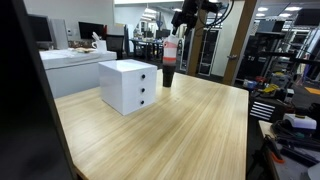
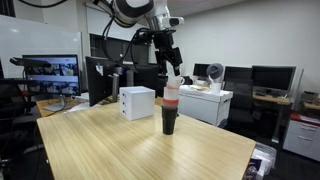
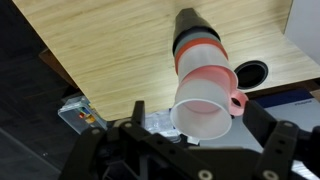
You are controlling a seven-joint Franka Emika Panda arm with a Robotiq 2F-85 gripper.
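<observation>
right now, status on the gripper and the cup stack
Gripper open, poised over cup stack. Stack upright on table. White drawer box nearby, standing apart.

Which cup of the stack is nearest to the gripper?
The pale translucent cup on top, its mouth open, above the red cup; the black cup is lowest.

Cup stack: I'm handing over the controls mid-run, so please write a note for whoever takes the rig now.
Gripper: open, holding nothing, poised right over the cup stack.
Things: stack stands upright on the table, black cup at the bottom, pale cup on top; white drawer box stands apart beside it.
Done: gripper lined up above the stack.
Left: no cup gripped or lifted yet.
</observation>
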